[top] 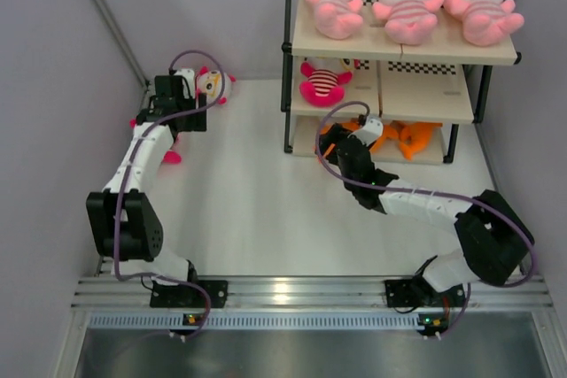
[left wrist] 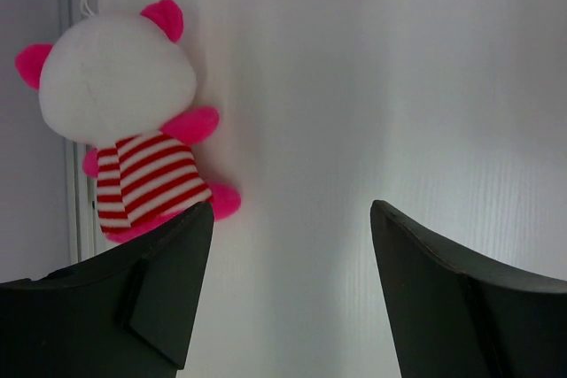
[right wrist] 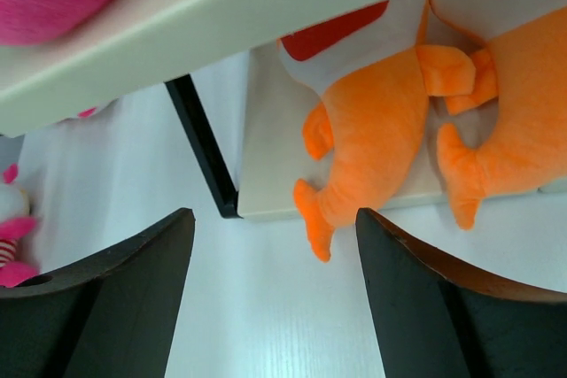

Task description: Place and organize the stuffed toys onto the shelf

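The shelf (top: 399, 49) stands at the far right. Three pale pink toys (top: 407, 2) lie on its top board. One hot-pink striped toy (top: 323, 83) sits on the middle board at the left. Orange fish toys (top: 412, 137) lie on the bottom board and show close in the right wrist view (right wrist: 381, 130). A hot-pink toy (top: 213, 84) lies on the table at the far left. Another hot-pink toy (top: 170, 155) is partly hidden under the left arm. My left gripper (left wrist: 292, 210) is open and empty beside the toy. My right gripper (right wrist: 275, 214) is open and empty before the bottom board.
White walls close in the table on the left, right and back. The shelf's black post (right wrist: 202, 143) and the bottom board's corner are just ahead of my right gripper. The middle board (right wrist: 221, 6) hangs over it. The arm bases are at the near edge.
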Controlling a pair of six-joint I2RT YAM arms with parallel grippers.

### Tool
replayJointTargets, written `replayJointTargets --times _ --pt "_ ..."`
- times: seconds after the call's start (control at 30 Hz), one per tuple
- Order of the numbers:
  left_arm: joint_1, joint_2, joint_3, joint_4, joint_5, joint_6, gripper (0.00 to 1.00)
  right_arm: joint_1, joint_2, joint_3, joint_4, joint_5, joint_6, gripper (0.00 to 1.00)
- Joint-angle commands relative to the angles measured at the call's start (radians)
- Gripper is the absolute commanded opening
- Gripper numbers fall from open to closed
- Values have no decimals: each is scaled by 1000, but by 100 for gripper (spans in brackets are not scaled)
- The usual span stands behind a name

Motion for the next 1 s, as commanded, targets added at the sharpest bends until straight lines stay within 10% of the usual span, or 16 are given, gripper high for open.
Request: replayJointTargets --times 0.0,0.67,0.83,0.97 --pt "1 137 113 163 -95 3 78 10 -109 -14 -6 -61 -56 74" --pt "7 910 791 310 -225 112 82 22 -475 -31 -172 -227 -399 73" --pt "10 964 873 335 -186 135 59 22 -443 -15 -153 -249 -428 74" --pt "40 993 885 362 -133 164 4 24 -435 -8 -167 -252 -446 74"
